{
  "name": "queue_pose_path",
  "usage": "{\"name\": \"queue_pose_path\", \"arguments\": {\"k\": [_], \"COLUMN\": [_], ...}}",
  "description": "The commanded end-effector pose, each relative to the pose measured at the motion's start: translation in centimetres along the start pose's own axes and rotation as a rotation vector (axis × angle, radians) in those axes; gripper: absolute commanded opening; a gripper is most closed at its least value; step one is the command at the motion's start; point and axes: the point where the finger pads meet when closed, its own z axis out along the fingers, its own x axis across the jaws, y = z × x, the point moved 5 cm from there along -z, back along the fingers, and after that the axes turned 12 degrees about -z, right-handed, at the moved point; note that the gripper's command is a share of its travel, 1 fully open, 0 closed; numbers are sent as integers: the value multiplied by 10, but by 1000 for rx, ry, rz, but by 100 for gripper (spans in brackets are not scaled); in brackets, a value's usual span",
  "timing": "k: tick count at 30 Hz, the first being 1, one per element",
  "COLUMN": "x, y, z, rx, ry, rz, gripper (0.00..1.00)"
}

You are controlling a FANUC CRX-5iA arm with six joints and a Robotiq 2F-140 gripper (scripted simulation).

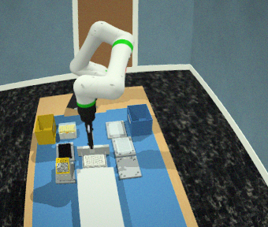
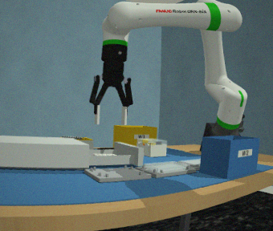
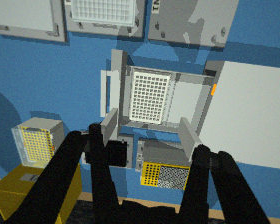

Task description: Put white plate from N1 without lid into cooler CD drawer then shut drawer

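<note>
The white well plate [image 3: 149,96] lies flat in the open drawer [image 3: 166,103] of the cooler CD [image 3: 251,115], in the place nearer the bar handle [image 3: 116,85]. Its long side runs across the drawer, and the drawer's other place [image 3: 191,102] is bare. The amber lamp [image 3: 214,89] is lit on the cooler's front. My gripper [image 3: 148,120] is open and empty, well above the drawer's handle end. In the top view the gripper [image 1: 90,143] hangs over the handle [image 1: 93,148] with the plate [image 1: 94,160] just in front of it. In the exterior view the gripper [image 2: 110,116] is high above the drawer [image 2: 115,154].
Right of the drawer stand an empty grey nest [image 1: 128,167], a nest with a well plate [image 1: 124,146] and a lidded plate [image 1: 116,128]. A blue bin [image 1: 139,118], a yellow bin [image 1: 46,128], a tip box [image 1: 67,130] and a grey rack [image 1: 65,163] surround them.
</note>
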Motion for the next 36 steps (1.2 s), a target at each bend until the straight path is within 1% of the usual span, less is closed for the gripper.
{"name": "queue_pose_path", "arguments": {"k": [1, 27, 36], "x": [0, 0, -34], "y": [0, 0, -7], "z": [0, 0, 8], "rx": [0, 0, 0], "ry": [0, 0, 0], "rz": [0, 0, 0], "gripper": [66, 66, 62]}}
